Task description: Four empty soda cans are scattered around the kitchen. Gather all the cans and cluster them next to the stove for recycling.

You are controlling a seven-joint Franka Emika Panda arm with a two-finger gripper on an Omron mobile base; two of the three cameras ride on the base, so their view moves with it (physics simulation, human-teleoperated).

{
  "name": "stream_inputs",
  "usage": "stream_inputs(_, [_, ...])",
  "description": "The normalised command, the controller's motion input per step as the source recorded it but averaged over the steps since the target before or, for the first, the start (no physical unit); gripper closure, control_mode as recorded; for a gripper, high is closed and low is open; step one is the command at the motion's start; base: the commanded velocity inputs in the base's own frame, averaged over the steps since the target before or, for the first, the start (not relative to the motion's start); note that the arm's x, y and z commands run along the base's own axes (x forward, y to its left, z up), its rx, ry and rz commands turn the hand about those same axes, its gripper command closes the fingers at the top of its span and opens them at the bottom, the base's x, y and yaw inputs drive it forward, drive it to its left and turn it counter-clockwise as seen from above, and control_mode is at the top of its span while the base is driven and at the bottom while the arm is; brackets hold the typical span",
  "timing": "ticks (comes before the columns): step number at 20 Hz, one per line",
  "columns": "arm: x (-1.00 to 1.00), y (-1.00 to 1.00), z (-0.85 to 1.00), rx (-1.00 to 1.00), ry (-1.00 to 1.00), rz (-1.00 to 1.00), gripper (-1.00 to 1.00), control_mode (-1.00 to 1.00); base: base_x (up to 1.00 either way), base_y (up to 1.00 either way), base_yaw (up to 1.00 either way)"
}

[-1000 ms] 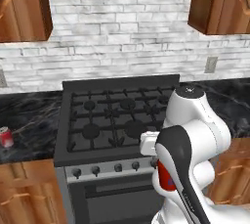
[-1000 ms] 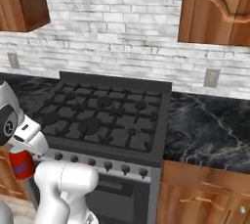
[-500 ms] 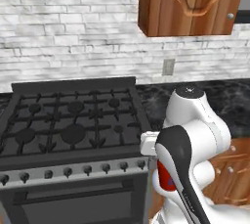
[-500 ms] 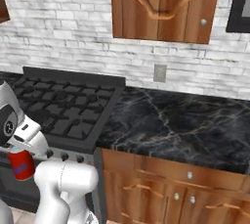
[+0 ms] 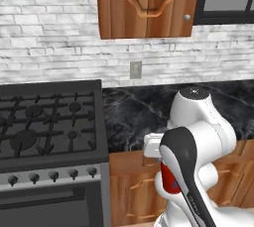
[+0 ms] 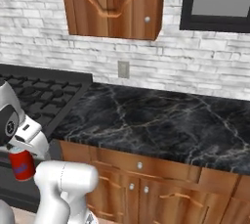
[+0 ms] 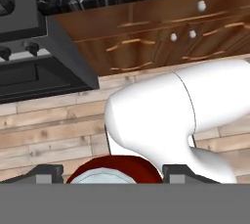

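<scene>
A red soda can (image 6: 22, 165) with a silvery top hangs low in front of the robot's body, and my gripper (image 6: 20, 155) is shut on it. In the hand view the soda can (image 7: 114, 171) sits between the two dark fingertips (image 7: 47, 171). From the left base view the soda can (image 5: 169, 181) peeks out behind the arm's dark forearm. The stove (image 5: 49, 122) stands at the left, its black grates (image 6: 34, 96) beside the black marble counter (image 6: 161, 120). The can is held well below counter height, in front of the cabinet fronts.
Brown lower cabinets (image 6: 146, 184) with small knobs run under the counter (image 5: 139, 112). A wooden wall cabinet (image 5: 146, 5) and a dark-framed panel (image 6: 219, 3) hang above. An outlet (image 5: 135, 69) sits on the white brick wall. Wood floor (image 7: 53, 125) lies below.
The whole picture has shifted: the base has driven to the right, so the stove has slid to the left and the counter has come into view. The arm keeps the can in the same pose.
</scene>
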Motion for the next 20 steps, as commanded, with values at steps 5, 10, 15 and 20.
stream_inputs(5, [0.00,0.00,0.00,0.00,0.00,0.00,1.00,1.00,0.07,-0.39,0.00])
stream_inputs(10, [0.00,0.00,0.00,0.00,0.00,0.00,1.00,1.00,0.16,-0.08,0.00])
stream_inputs(15, [0.00,0.00,0.00,0.00,0.00,0.00,1.00,1.00,0.40,-0.06,0.00])
stream_inputs(20, [0.00,0.00,0.00,0.00,0.00,0.00,1.00,1.00,0.42,-0.13,0.00])
